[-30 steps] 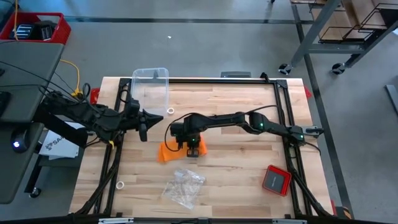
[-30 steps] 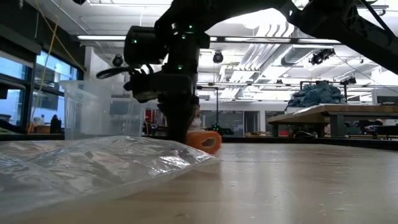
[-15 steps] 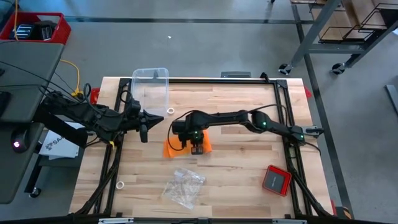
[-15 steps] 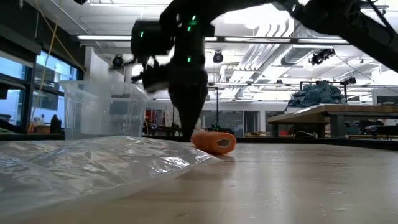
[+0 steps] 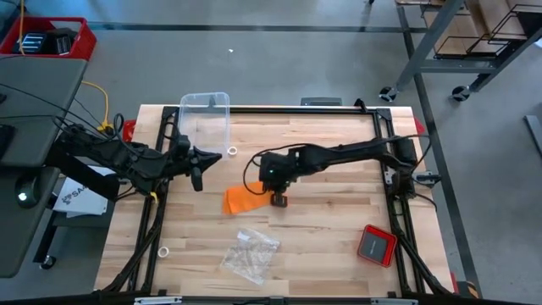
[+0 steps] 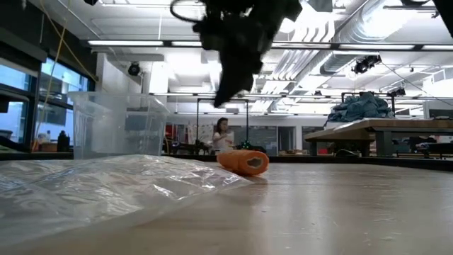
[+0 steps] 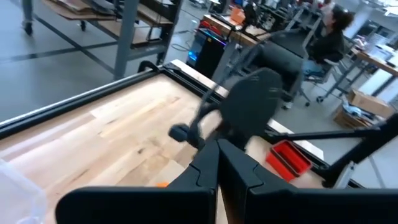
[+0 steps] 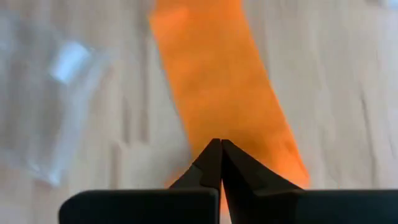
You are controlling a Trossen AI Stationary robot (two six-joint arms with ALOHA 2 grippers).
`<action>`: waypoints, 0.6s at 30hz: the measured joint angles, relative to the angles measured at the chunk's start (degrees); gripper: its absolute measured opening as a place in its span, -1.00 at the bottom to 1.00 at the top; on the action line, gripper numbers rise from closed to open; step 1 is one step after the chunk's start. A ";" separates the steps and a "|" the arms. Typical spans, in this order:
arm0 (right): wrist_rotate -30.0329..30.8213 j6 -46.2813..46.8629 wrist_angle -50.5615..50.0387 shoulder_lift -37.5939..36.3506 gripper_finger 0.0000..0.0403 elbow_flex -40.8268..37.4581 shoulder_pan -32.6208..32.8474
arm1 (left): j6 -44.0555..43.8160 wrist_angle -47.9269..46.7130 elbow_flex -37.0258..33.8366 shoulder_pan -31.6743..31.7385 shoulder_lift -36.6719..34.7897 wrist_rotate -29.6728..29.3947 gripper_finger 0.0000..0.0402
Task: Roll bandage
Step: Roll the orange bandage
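The wooden table [image 5: 322, 229] carries all the things. The left arm waits at the table's left edge, and its gripper [image 5: 196, 169] points toward the middle; in the left wrist view its two fingers [image 7: 205, 168] press together, closed on nothing. The right arm reaches across from the right side, and the right gripper [image 5: 273, 174] hangs above the table near the middle. Its fingers [image 8: 211, 162] are also closed, tip against tip, with nothing between them.

A clear plastic container [image 5: 205, 116] stands at the far edge, behind the left gripper. A crumpled clear plastic bag [image 5: 248, 252] lies near the front, well apart from both grippers.

The bandage [image 5: 244, 198] lies on the wood just beside the right fingers and below them, not touching them. In the right wrist view the bandage [image 8: 217, 87] spreads as a flat orange band beyond the fingertips. In the low view its end [image 6: 243, 161] looks rolled and rests on the table.

A red square device [image 5: 375, 244] lies near the front right corner.
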 joint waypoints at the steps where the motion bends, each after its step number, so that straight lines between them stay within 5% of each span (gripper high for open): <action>1: -0.73 0.56 1.19 0.08 -1.00 0.22 0.19 | -0.09 0.07 0.00 0.03 0.00 -0.26 -1.00; 10: -5.13 1.44 1.86 11.93 -1.00 8.57 0.10 | -2.05 0.33 0.00 1.18 0.17 -1.24 -1.00; 18: -6.24 -1.93 -2.81 14.58 -1.00 8.31 -0.34 | -2.07 0.16 0.00 1.18 0.39 -1.72 -1.00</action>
